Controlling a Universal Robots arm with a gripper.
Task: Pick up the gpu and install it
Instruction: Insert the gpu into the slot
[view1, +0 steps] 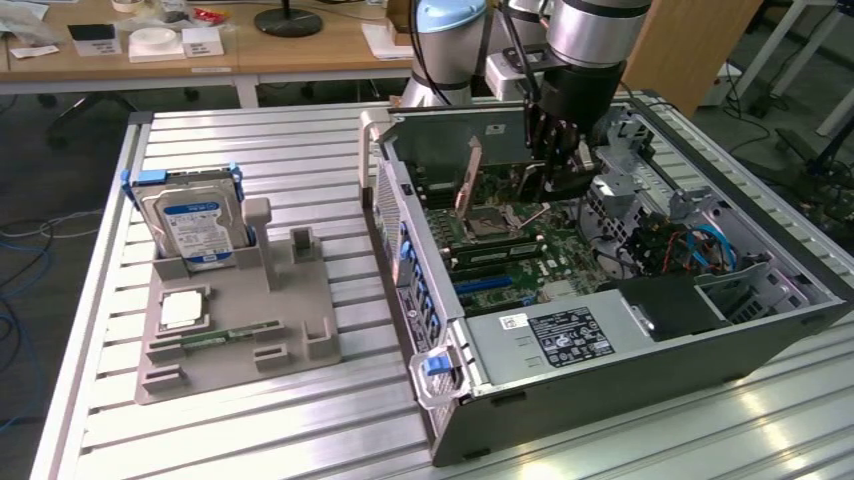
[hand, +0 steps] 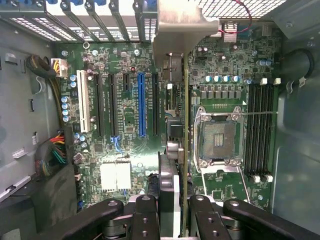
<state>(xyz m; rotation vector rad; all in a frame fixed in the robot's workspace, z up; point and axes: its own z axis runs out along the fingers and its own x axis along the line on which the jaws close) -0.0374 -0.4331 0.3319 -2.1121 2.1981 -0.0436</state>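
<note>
The gpu is a flat green card with a metal end bracket, hanging upright over the open computer case near its back wall. My gripper is shut on the card's end away from the bracket. In the wrist view the gpu appears edge-on as a thin blade above the motherboard. Its bracket is at the slot openings of the case, and my gripper clamps the other end from both sides. The card hangs between the blue expansion slot and the processor socket.
A grey fixture on the slatted aluminium table holds a hard drive, a small memory stick and a processor chip. Inside the case are the power supply, drive cage, memory slots and cables.
</note>
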